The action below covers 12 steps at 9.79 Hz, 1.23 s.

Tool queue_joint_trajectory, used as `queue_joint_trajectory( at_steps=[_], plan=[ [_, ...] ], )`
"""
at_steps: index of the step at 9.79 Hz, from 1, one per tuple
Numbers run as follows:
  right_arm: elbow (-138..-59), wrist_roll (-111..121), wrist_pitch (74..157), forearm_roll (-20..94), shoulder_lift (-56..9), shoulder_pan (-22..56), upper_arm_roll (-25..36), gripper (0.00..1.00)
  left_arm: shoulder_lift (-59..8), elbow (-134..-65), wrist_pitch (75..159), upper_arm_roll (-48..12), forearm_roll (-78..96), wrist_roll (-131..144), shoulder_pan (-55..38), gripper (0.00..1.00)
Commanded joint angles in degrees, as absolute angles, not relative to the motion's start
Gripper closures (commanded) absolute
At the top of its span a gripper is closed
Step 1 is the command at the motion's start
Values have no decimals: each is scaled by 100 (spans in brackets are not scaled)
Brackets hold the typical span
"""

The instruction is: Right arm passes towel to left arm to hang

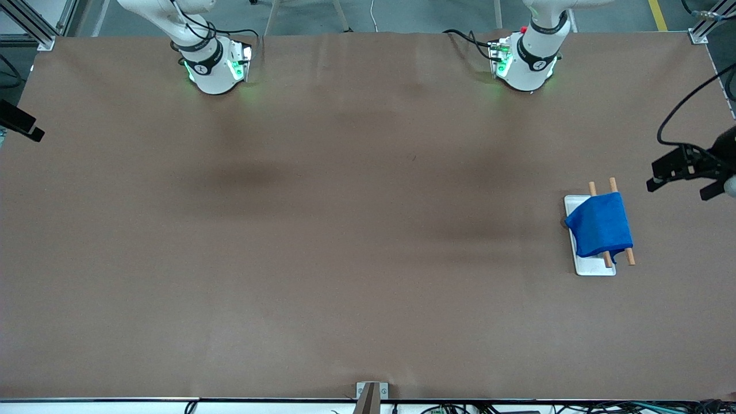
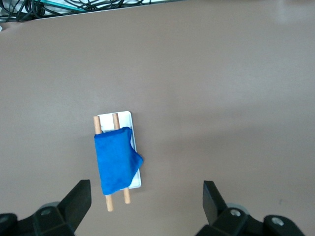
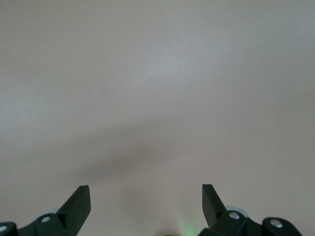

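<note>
towel draped over rack rods, both claws apart

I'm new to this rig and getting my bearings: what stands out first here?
The bright blue towel catches the eye, draped over two wooden rods on a white rack tray toward the left arm's end of the brown table. The left gripper hangs open, up beside the rack, holding nothing. The right gripper is open too, over bare table.
</note>
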State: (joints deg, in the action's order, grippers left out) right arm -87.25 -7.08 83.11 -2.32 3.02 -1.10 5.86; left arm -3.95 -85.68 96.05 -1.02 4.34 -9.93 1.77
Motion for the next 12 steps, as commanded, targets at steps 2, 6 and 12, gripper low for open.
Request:
queue_joint_trajectory(
  at_steps=[2,6,12],
  plan=[
    [-8701,-809,8165,-211,334,-35,589,0,87,-8843,9273,-264,308,-835,54,0],
    [-8727,-599,8279,-220,334,-35,598,0,448,-8894,8693,-255,316,-264,-149,0],
    [-8736,-554,8279,-220,343,-35,598,0,475,-9158,8763,-281,36,78,-167,0]
  ],
)
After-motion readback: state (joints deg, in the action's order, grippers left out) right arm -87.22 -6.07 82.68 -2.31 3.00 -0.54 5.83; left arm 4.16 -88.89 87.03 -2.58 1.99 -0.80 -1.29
